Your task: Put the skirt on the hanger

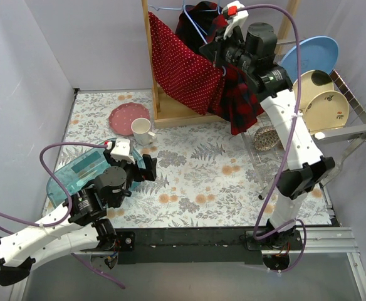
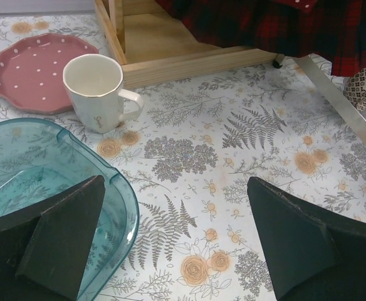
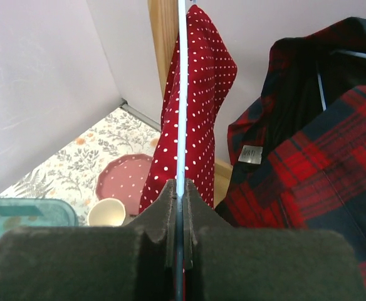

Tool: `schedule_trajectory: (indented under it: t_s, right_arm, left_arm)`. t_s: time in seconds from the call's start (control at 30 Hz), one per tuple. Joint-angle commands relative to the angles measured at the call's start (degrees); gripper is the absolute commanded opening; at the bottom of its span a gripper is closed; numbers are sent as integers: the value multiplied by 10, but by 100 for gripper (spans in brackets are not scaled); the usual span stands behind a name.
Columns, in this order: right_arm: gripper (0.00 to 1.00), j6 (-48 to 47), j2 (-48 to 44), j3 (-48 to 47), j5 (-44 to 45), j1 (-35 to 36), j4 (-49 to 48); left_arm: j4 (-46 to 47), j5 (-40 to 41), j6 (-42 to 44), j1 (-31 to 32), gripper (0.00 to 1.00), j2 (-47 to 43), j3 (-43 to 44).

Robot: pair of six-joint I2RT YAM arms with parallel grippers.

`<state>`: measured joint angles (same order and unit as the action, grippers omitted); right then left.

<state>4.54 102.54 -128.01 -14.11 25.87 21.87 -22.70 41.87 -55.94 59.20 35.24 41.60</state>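
A red skirt with white dots [image 1: 182, 66] hangs draped over a pale blue wire hanger [image 1: 198, 31] at the wooden rack [image 1: 149, 56]. In the right wrist view the skirt [image 3: 198, 106] hangs from the hanger's wire [image 3: 182, 94], which runs straight up from between my fingers. My right gripper [image 3: 181, 191] is shut on that wire, high at the rack [image 1: 217, 50]. My left gripper [image 2: 173, 241] is open and empty, well above the table by a teal dish [image 2: 45, 169]; it also shows in the top view [image 1: 139, 166].
A red-black plaid garment [image 1: 236, 94] hangs beside the skirt. A white mug [image 1: 141, 131] and pink dotted plate [image 1: 125, 118] sit left of the rack. A dish rack [image 1: 333, 119] with several plates stands at right.
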Motion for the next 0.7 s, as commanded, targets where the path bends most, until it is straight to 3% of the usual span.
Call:
schedule_trajectory:
  t_s: [0.0, 0.3, 0.67]
  right_arm:
    - [1, 14, 45, -70, 42, 6, -96]
    - [1, 1, 145, -161, 75, 11, -133]
    - [1, -3, 149, -96, 18, 9, -122]
  left_arm:
    - [-2, 15, -3, -2, 98, 3, -3]
    - [-2, 24, -3, -1, 98, 11, -5]
    - [-1, 28, -1, -2, 98, 10, -12]
